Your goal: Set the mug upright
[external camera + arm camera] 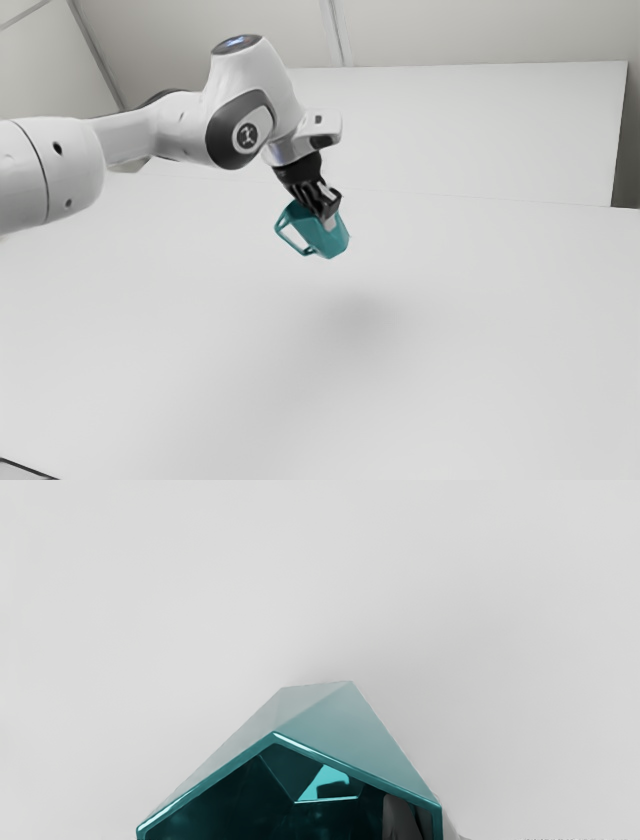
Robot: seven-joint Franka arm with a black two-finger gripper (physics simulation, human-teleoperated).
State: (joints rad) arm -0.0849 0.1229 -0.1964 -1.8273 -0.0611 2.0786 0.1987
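While the gripper [328, 214] grasps the mug [325, 240] by 1 wall, its base slants down toward the exterior view's right; axis likely needs righting.

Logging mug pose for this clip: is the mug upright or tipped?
Tipped: in the exterior view the mug slants in the gripper, base toward that view's lower right, its shadow apart, below it.

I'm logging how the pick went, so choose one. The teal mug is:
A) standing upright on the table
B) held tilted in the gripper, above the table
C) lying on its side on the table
B: the mug hangs tilted from the gripper, its soft shadow cast on the table apart from it.
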